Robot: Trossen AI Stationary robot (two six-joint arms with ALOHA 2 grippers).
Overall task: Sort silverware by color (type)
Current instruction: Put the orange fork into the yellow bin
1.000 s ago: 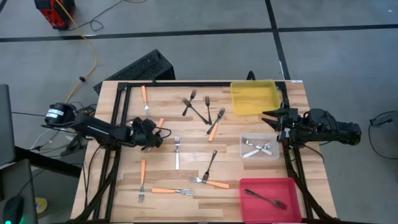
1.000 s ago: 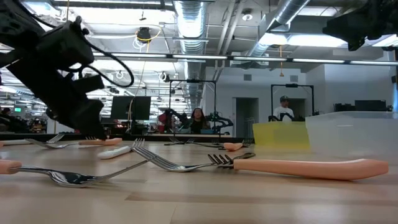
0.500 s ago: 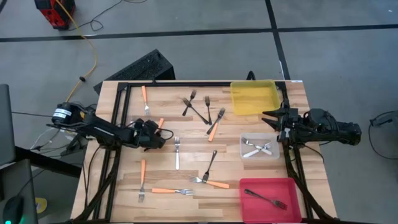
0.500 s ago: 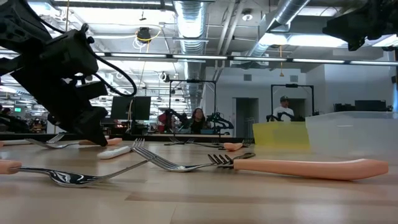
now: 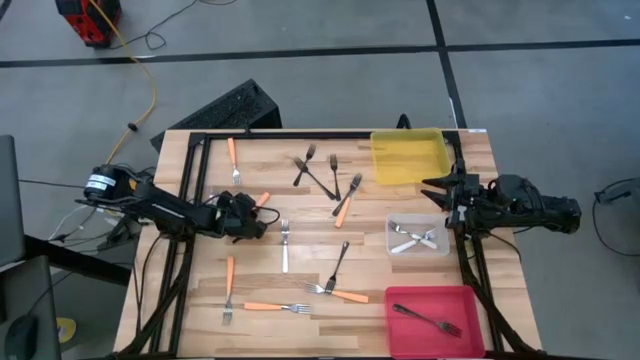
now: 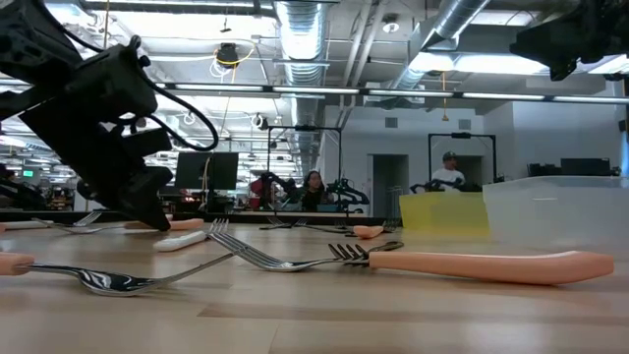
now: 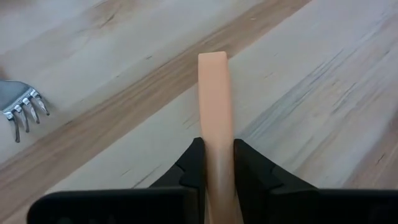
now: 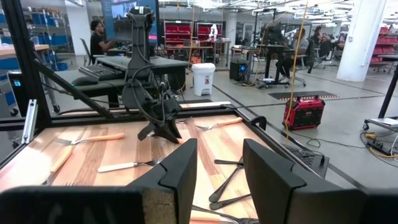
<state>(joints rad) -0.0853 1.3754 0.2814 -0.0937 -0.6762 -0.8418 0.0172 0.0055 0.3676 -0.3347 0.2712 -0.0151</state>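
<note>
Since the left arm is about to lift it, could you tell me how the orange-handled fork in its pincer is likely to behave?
The orange-handled fork looks stiff, since its handle juts straight out. Slim and small, it is probably light. The left pincer is shut on the narrow, smooth handle, so it might pivot or slip.

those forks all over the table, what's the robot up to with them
It is sorting forks into bins. The left end effector is down on the table's left side, its fingers closed around the handle of an orange-handled fork that lies on the wood. The right end effector waits, open, at the right edge between the yellow bin and the clear bin. The clear bin holds pale forks, the red bin one dark fork. About a dozen forks lie loose.
</note>
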